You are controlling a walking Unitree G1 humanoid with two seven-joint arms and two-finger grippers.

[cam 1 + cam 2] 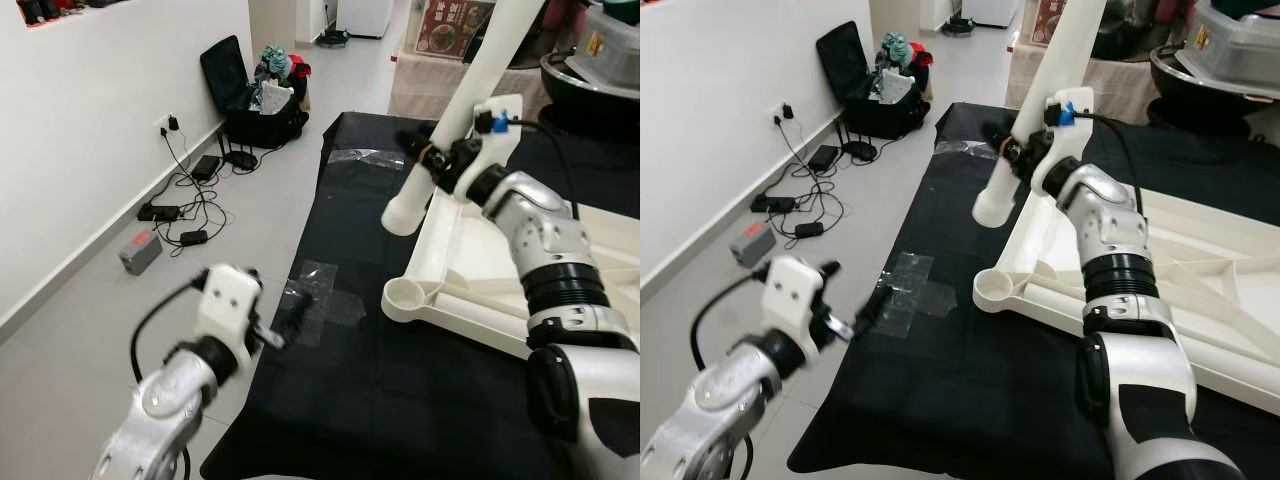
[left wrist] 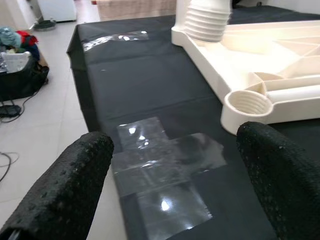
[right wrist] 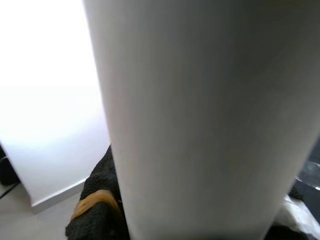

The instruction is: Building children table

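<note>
One cream plastic tabletop (image 1: 470, 270) is lying upside down on a matte black cloth (image 1: 400, 400) spread over a raised table, its ribbed underside facing up and round threaded sockets moulded into its corners. A smooth white table leg (image 1: 455, 120), a long tube widening to a ringed collar at its foot, is hanging clear of the tabletop's sockets, its long axis running up and leaning away from the tabletop toward the room behind. The right gripper (image 1: 432, 150) is clamping this leg partway up, rough black fingers (image 3: 97, 210) pressing against the tube. The near corner socket (image 1: 997, 290) is sitting open, a hollow ring pointing upward. Beside that corner, shiny strips of clear tape (image 2: 160, 175) are crossing on the cloth. The left gripper (image 1: 862, 318) is hovering above the cloth's edge by the tape, its coarse-textured fingers (image 2: 65, 185) spread wide and holding nothing. Beyond the cloth, pale floor tiles (image 1: 90, 330) are carrying tangled black cables (image 1: 185, 215) along the wall.
</note>
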